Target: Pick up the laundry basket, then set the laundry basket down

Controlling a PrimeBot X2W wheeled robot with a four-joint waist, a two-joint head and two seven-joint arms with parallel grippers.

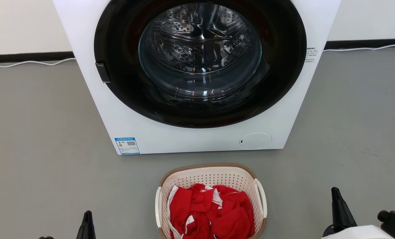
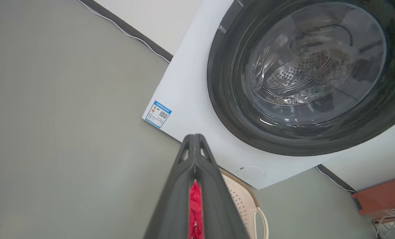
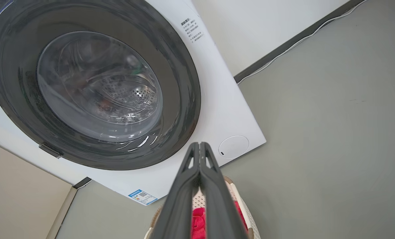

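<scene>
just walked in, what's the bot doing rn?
Nothing is held yet. The laundry basket sits on the grey floor in front of the washer, with red clothing in it. The left pincer and the right pincer are both shut and empty, one to each side of the basket and apart from it. The pickup has not begun.
</scene>
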